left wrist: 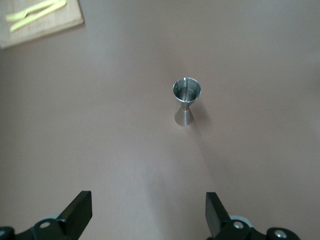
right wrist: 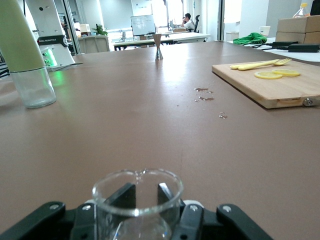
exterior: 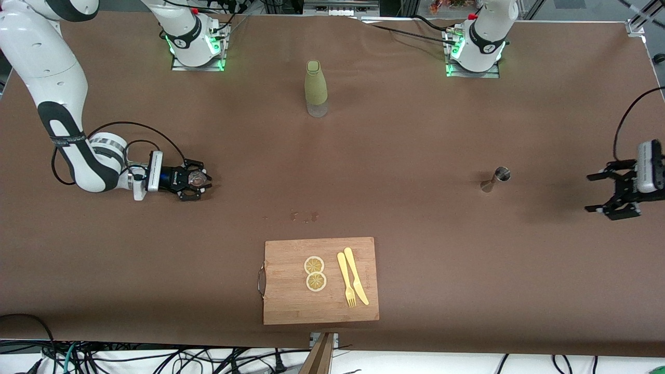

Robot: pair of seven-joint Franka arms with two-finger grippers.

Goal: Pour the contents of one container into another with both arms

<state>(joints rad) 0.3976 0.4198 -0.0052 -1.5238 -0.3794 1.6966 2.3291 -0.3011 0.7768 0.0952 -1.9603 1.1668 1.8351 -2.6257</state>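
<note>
A clear glass beaker stands on the brown table toward the right arm's end, and my right gripper lies low and level around it. A small steel jigger stands upright toward the left arm's end. My left gripper hangs open over the table's edge at that end, well apart from the jigger, with nothing between its fingers. A green bottle with a clear base stands between the two arm bases.
A wooden cutting board lies near the front camera, carrying two lemon slices, a yellow knife and a fork. A few water drops wet the table just farther from the front camera than the board.
</note>
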